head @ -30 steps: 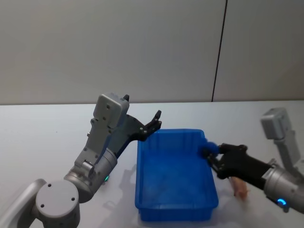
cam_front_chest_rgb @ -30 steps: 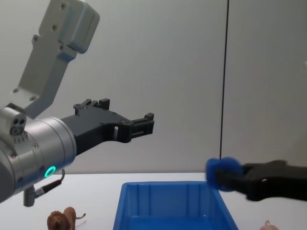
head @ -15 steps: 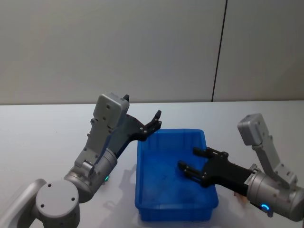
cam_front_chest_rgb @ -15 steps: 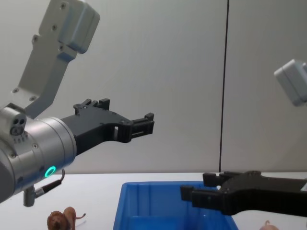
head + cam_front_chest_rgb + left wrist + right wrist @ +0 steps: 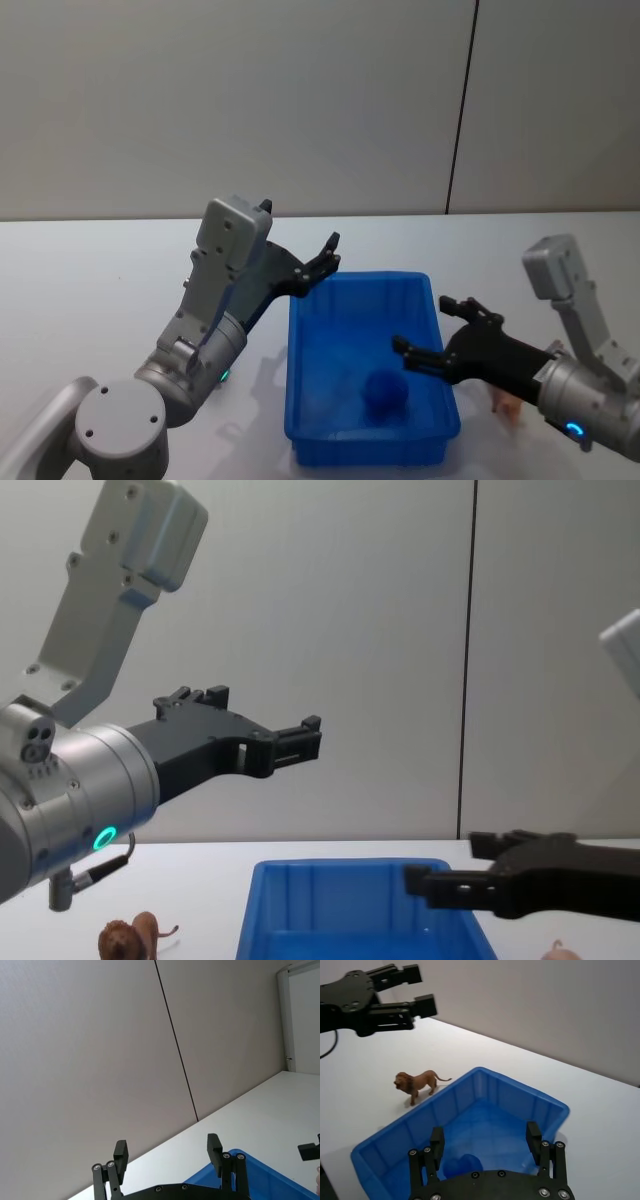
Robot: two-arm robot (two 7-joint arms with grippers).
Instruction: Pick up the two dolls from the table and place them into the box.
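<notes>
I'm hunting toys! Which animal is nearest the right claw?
The pale pink animal, right of the blue box near the right claw; the brown lion stands left of it.

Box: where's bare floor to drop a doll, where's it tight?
Free: the box floor's far half, between back wall and blue lump. Tight: right side, under the open right claw, with the pale doll on the table beyond that wall. Open left claw hangs by the far-left corner.
</notes>
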